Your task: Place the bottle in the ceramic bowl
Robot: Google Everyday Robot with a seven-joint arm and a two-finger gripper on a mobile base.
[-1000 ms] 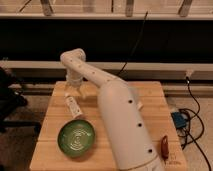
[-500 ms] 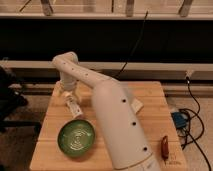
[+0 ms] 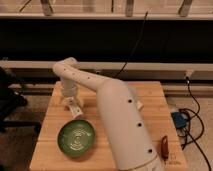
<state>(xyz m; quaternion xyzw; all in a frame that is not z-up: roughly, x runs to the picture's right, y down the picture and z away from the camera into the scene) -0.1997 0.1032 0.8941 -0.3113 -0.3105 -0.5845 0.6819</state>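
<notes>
The green-glazed ceramic bowl point(image 3: 76, 137) sits on the wooden table point(image 3: 50, 120) near its front left, with pale swirl lines inside. The small whitish bottle point(image 3: 76, 110) is just behind the bowl's far rim, directly under my gripper point(image 3: 71, 102). The gripper points down from the white arm, which reaches across from the lower right. The gripper is on or just above the bottle; it does not hold it. The bottle is outside the bowl.
A small reddish-brown object point(image 3: 163, 146) lies near the table's right front edge. A small white item point(image 3: 138, 105) shows beside the arm. A blue box point(image 3: 178, 120) and cables lie on the floor at right. A dark chair point(image 3: 7, 102) stands at left.
The gripper has swung left and come lower, toward the bowl. The bottle sits as near the bowl's rim as before.
</notes>
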